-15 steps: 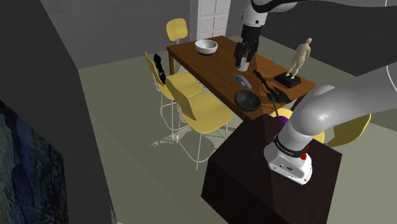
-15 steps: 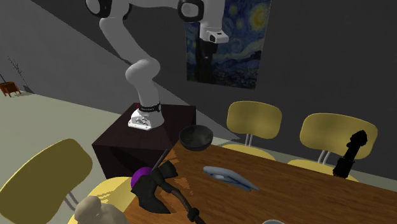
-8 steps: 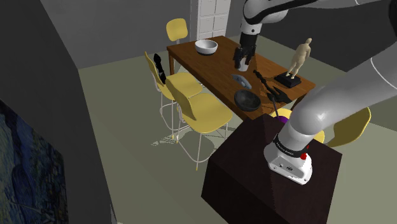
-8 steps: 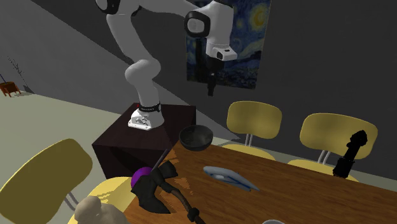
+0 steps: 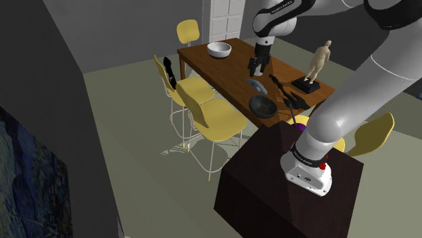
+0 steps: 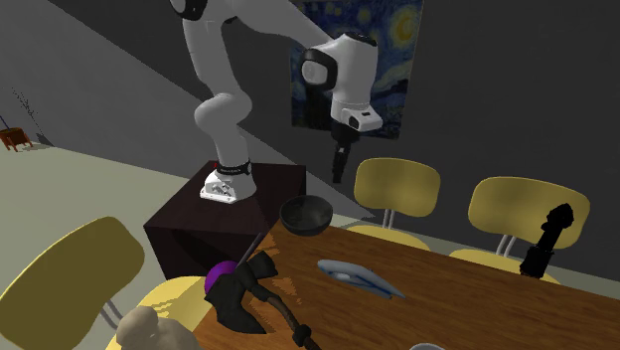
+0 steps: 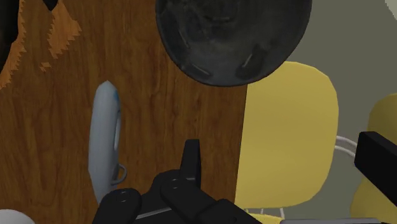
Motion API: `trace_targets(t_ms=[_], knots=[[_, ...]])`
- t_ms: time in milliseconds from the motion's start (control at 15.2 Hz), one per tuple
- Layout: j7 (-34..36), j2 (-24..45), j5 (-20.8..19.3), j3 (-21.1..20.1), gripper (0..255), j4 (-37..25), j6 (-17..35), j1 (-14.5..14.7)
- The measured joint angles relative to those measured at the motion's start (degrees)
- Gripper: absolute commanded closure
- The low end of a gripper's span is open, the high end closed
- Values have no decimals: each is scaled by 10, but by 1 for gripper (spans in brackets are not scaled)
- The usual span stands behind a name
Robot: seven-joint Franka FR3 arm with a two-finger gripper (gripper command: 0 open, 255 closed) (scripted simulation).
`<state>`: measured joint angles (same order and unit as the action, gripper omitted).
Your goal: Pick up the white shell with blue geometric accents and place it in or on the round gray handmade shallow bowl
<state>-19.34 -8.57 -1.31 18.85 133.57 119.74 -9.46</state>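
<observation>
**A:** What is the biggest thing under the gripper [image 6: 339, 176]?

**B:** The brown wooden table [image 5: 223, 67]. The gripper hangs well above it, pointing down, close over the long edge where the chairs stand.

**A:** And beside that edge?

**B:** A yellow chair [image 7: 289, 133]. Its seat sits right against the table edge, lower than the gripper and off to one side of it.

**A:** Where is the bowl from there?

**B:** The round, dark grey bowl [image 7: 232, 38] stands on the table at that same edge. It is well below the gripper, apart from it, and nearer to it than the shell is.

**A:** So where is the shell?

**B:** The shell [image 7: 105, 137] is long, narrow and pale grey with a blue streak. It lies flat on the wood on the side of the gripper away from the chair. In the shoulder view it sits between the gripper and the bowl, and it touches neither.

**A:** Is the tool open, and does it hold anything?

**B:** I cannot tell how far open it is. The shell rests on the table, clear of the gripper, so the gripper does not have it.
</observation>
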Motion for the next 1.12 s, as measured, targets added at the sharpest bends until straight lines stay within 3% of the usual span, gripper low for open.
trace_targets(t_ms=[594, 1122], knots=[[-93, 187, 60, 35, 0, -102, 78, -36], [-160, 350, 121, 30, 0, -230, 106, -97]])
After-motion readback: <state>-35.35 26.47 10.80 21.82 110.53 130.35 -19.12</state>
